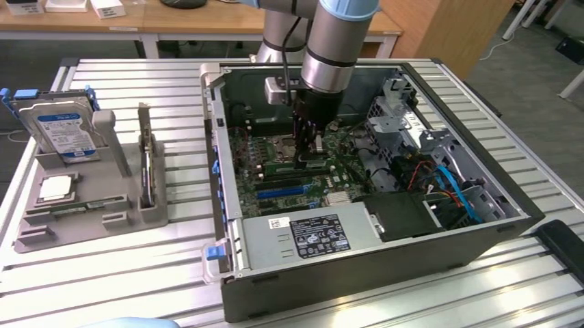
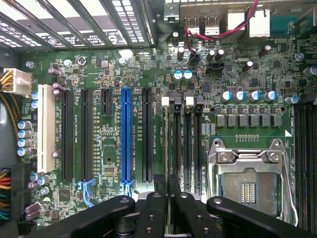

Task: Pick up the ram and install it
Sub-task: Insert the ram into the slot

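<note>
My gripper (image 1: 306,158) reaches straight down into the open computer case (image 1: 365,277), its tip low over the green motherboard (image 2: 99,74). Its two black fingers (image 2: 157,203) are drawn almost together, with only a thin slit left between them. In the exterior view the ram (image 1: 288,165) shows as a pale green strip standing on edge right at the fingertips, and the fingers appear pinched on its upper edge. It runs along the row of memory slots (image 2: 188,148), so low that I cannot tell whether its lower edge has entered a slot. The empty processor socket (image 2: 246,186) lies just beside those slots on one side, and a blue expansion slot (image 2: 126,139) is near them on the other. A grey power supply (image 1: 306,236) with a black label sits in the near corner of the case. Outside the case, towards the exterior view's left, a grey tray (image 1: 123,184) rests on the slatted metal table (image 1: 109,273). It holds an upright hard drive (image 1: 65,133) with a blue label and a square silver processor chip (image 1: 57,186).
</note>
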